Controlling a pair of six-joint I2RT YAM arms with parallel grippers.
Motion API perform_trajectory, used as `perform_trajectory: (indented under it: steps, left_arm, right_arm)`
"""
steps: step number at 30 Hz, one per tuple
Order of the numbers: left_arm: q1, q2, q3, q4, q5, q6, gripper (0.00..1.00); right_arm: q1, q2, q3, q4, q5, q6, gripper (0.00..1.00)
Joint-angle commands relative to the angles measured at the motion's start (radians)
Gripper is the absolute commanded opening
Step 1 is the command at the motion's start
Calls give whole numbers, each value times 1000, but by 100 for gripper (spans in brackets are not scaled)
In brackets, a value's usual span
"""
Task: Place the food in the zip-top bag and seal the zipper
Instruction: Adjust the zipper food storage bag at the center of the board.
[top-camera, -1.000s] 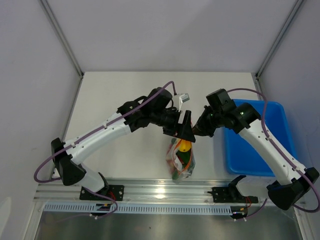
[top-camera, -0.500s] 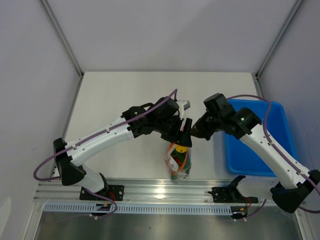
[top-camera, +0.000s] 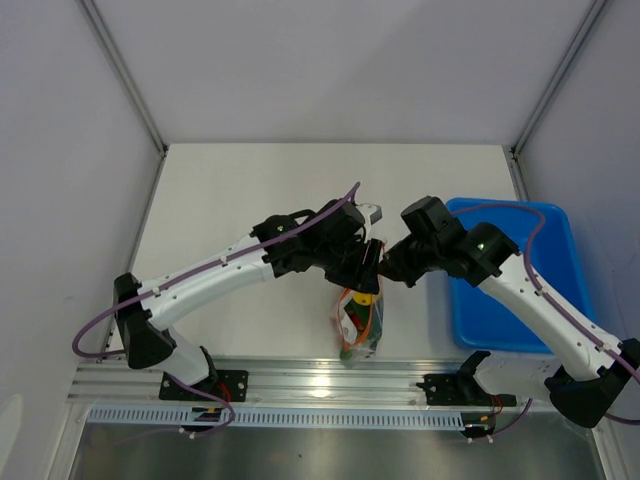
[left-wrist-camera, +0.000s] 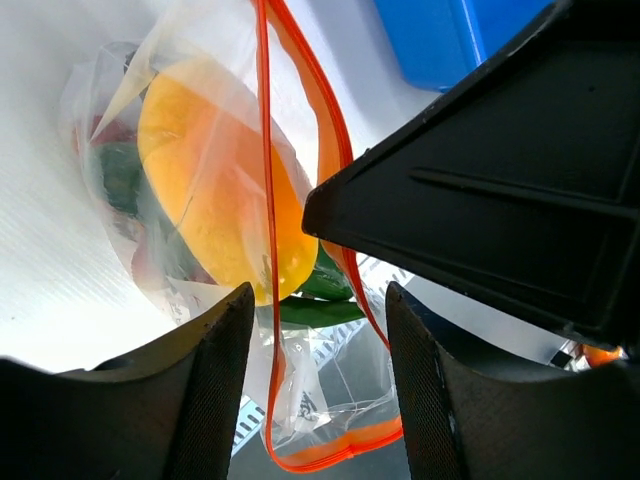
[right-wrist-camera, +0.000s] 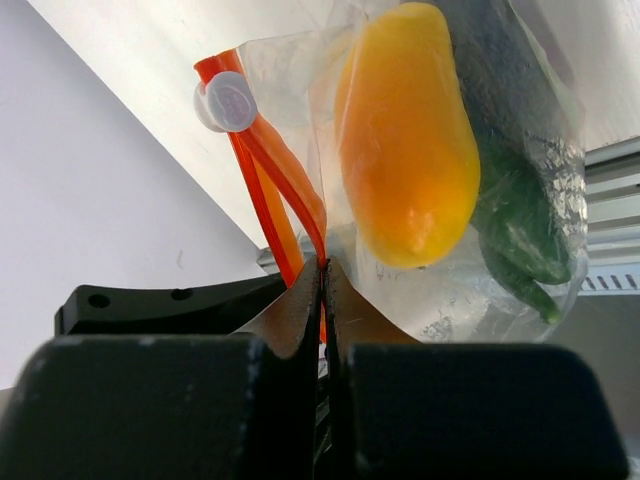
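The clear zip-top bag hangs between my two grippers over the table's near edge. Inside it are the yellow-orange pepper and the green pepper; something red shows dimly behind them. My right gripper is shut on the orange-red zipper just below its white slider tab. My left gripper is open, its fingers standing on either side of the zipper strip at the bag's mouth. In the top view both grippers meet above the bag, left and right.
A blue plastic bin stands at the right, close to the right arm. The aluminium rail runs along the near edge just below the bag. White walls close in the left, back and right sides.
The left arm has dropped toward the bag and its jaws have narrowed around the zipper strip. The right gripper and bag have stayed almost in place.
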Motion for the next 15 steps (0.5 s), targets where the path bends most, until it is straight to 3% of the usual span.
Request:
perform_trajectory:
  steps: [1, 6, 11, 13, 14, 15]
  left_arm:
    - [-13, 11, 45, -15, -13, -18, 58]
    - [-15, 25, 63, -30, -11, -20, 49]
    - [-15, 28, 62, -37, -8, -9, 25]
    - [-13, 24, 56, -41, -2, 2, 8]
    - [-12, 19, 48, -41, 0, 6, 3]
    - [-7, 10, 34, -40, 12, 13, 0]
  right_arm:
    - [12, -34, -10, 34, 49, 95, 0]
    - [19, -35, -29, 58, 44, 135, 0]
    - [24, -43, -40, 63, 49, 134, 0]
    - [24, -55, -49, 57, 50, 125, 9]
    - [23, -61, -58, 55, 55, 118, 22]
    - [18, -75, -78, 63, 50, 91, 30]
